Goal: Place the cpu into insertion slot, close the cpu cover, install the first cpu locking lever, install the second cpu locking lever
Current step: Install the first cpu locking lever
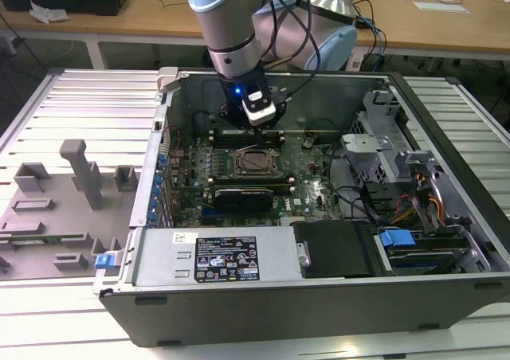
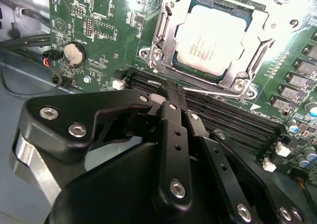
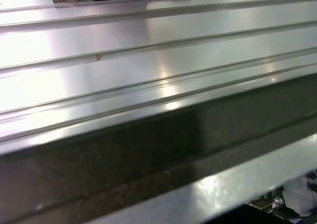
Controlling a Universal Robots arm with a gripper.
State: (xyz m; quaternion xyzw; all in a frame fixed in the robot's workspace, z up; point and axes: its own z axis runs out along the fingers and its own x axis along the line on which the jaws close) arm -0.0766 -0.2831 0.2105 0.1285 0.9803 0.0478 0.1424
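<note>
In the second wrist view the cpu (image 2: 210,38) lies flat in the insertion slot (image 2: 152,54), silver top up. The cpu cover (image 2: 167,28) is down around it, framing the chip. A thin wire locking lever (image 2: 213,91) runs along the socket edge nearest my gripper (image 2: 171,92). The black fingers (image 2: 173,135) are shut together, with their tips at the end of that lever. I cannot tell whether they pinch it. In the exterior view the gripper (image 1: 260,141) hangs inside the open computer case, just behind the insertion slot (image 1: 256,163).
Long black memory slots (image 2: 233,120) lie between gripper and socket, and a coin battery (image 2: 73,53) sits nearby. A black card (image 1: 243,194), power supply (image 1: 215,256) and drive cage (image 1: 382,149) crowd the case. Grey fixtures (image 1: 64,193) stand on the exterior view's left. The first wrist view faces a ribbed metal wall (image 3: 148,60).
</note>
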